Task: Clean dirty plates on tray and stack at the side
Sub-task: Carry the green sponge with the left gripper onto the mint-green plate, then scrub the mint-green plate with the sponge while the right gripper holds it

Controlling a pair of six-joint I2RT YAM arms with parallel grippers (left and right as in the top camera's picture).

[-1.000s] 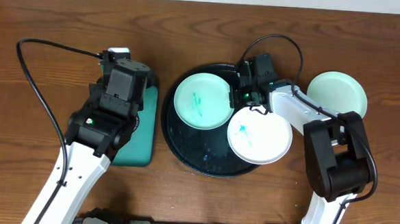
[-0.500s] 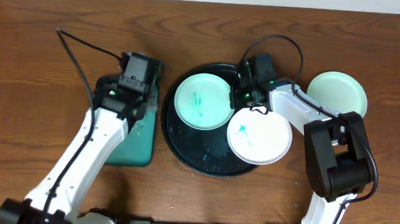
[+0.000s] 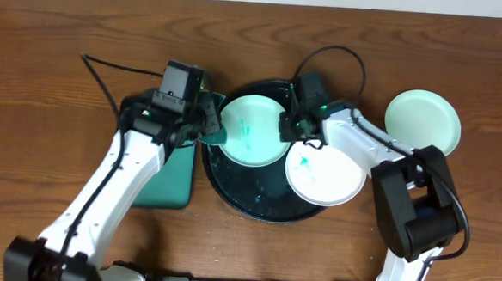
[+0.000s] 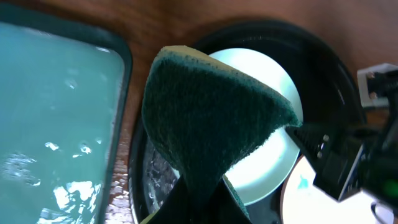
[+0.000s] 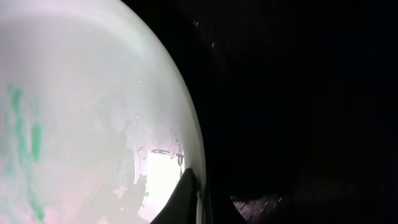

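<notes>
On the left half of the black tray point(image 3: 231, 187) lies a mint plate point(image 3: 251, 132) with green smears. My right gripper point(image 3: 284, 125) is shut on that plate's right rim; in the right wrist view one dark finger point(image 5: 185, 194) lies over the pale rim of the mint plate point(image 5: 81, 112). A white plate point(image 3: 327, 175) with a blue smear overlaps the tray's right rim. Another mint plate point(image 3: 422, 121) sits on the table at the right. My left gripper point(image 3: 202, 121) is shut on a dark green sponge point(image 4: 211, 118), held above the smeared plate's left edge.
A rectangular teal tray point(image 3: 173, 184) holding water point(image 4: 56, 124) lies left of the black tray, partly under my left arm. Cables arc over the table behind both arms. Water drops glisten on the black tray's floor point(image 3: 261, 193).
My left arm has swung right from over the teal tray to the black tray's left rim, carrying the sponge. My right gripper has shifted slightly left along the mint plate.
</notes>
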